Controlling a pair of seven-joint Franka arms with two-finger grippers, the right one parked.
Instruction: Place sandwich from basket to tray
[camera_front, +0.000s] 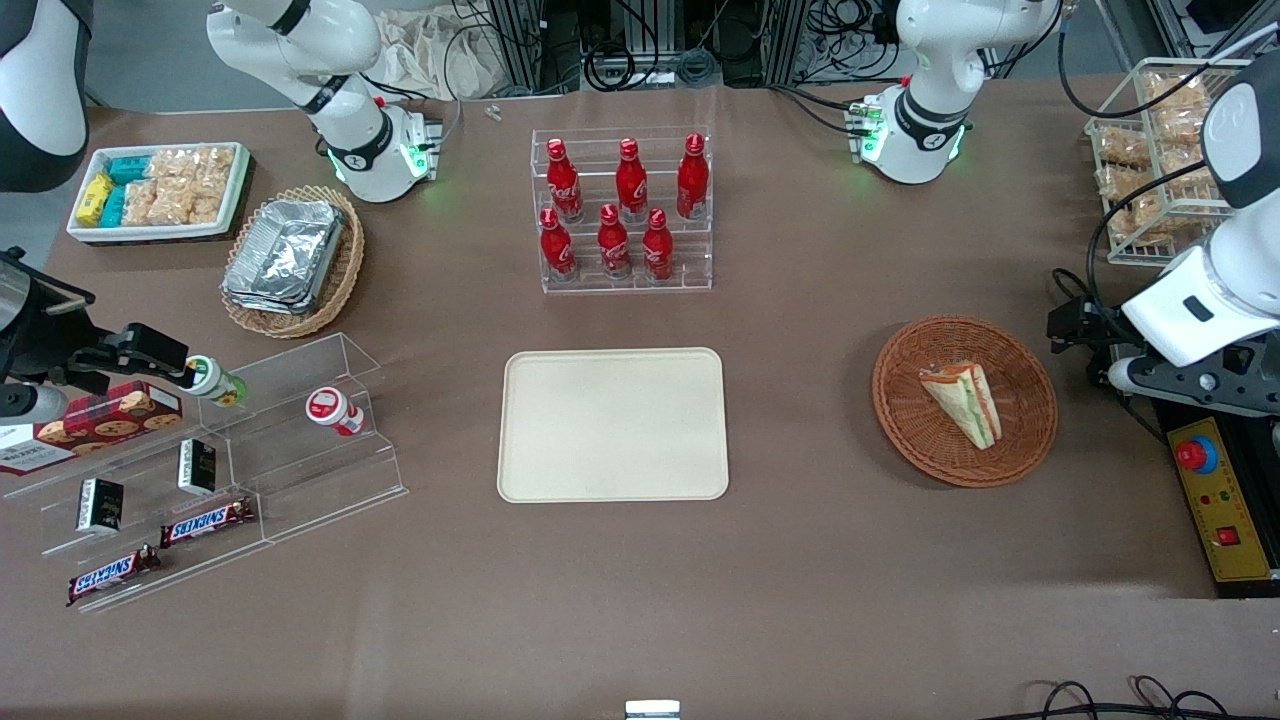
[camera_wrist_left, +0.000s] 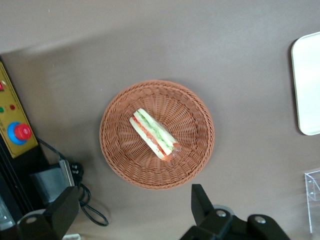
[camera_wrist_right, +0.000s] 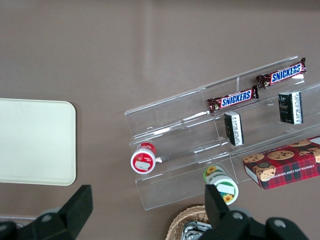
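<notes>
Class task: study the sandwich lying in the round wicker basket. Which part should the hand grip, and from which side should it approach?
Probably from above, across the bread faces at mid-length. The sandwich lies on its side in the shallow basket, filling edge up, clear of the rim. The hand, open, is apart from it.

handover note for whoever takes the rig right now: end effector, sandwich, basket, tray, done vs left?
End effector: left arm's, open, holding nothing, up above the table beside the basket, toward the working arm's end.
Sandwich: lying in the basket, untouched.
Tray: mid-table, nothing on it, nearer the front camera than the bottle rack.
Done: nothing yet.
Left: come down over the sandwich, grasp it, lift it out, carry it to the tray, release.
</notes>
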